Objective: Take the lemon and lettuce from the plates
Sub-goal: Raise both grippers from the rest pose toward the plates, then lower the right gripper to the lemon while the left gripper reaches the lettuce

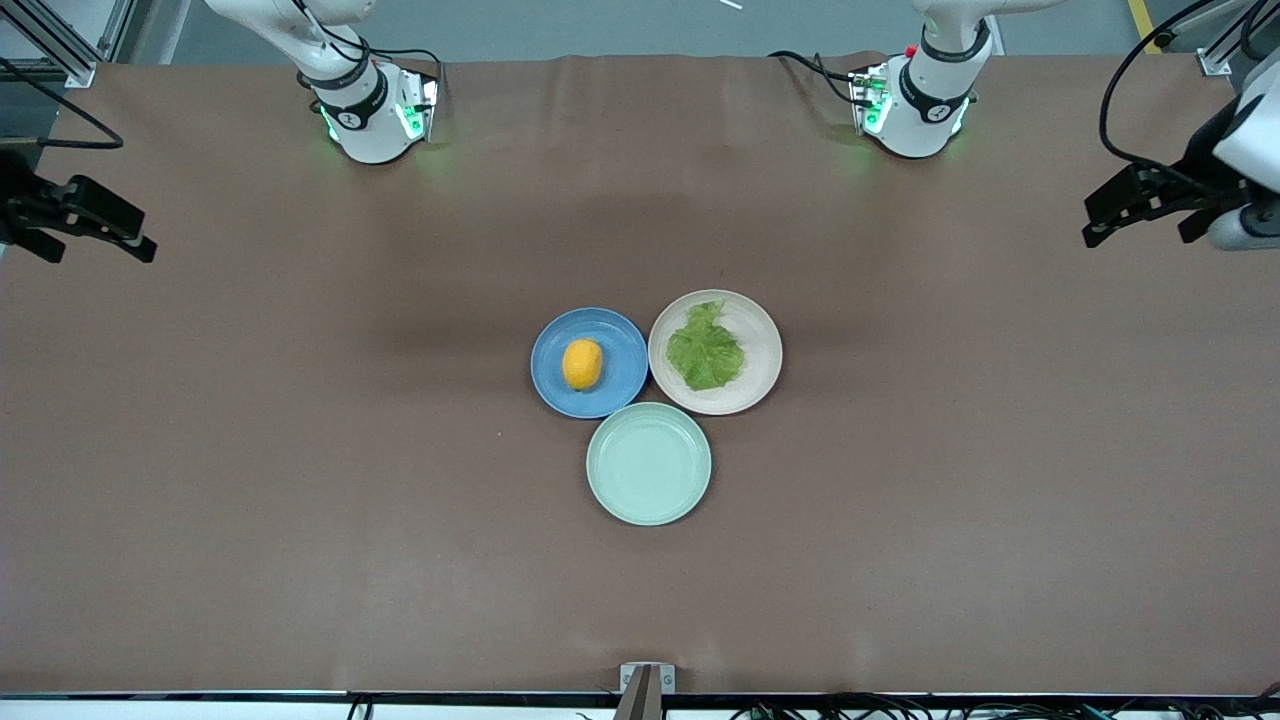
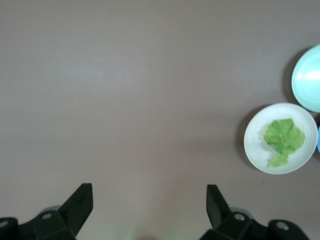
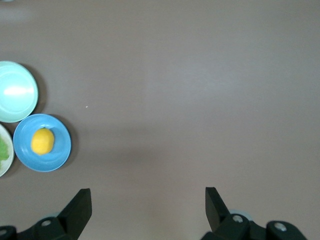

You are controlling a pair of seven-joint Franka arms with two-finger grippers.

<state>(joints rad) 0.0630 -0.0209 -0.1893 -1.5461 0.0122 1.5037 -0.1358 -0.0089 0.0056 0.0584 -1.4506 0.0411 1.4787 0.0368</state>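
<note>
left hand (image 2: 149, 207), right hand (image 3: 147, 210) agape, moving | lemon (image 1: 582, 364), lettuce (image 1: 706, 348) well apart, plated

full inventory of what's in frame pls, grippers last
lemon: 1, yellow-orange, on the blue plate
lettuce: 1 leaf, green, on the beige plate
blue plate: 1, blue, mid-table, beside the beige plate toward the right arm's end
beige plate: 1, pale beige, mid-table, toward the left arm's end
green plate: 1, mint green, nothing on it, nearer the front camera than the other two
table: 1, brown cover
left gripper: 1, black, open, raised over the left arm's end of the table, moving
right gripper: 1, black, open, raised over the right arm's end of the table, moving
</note>
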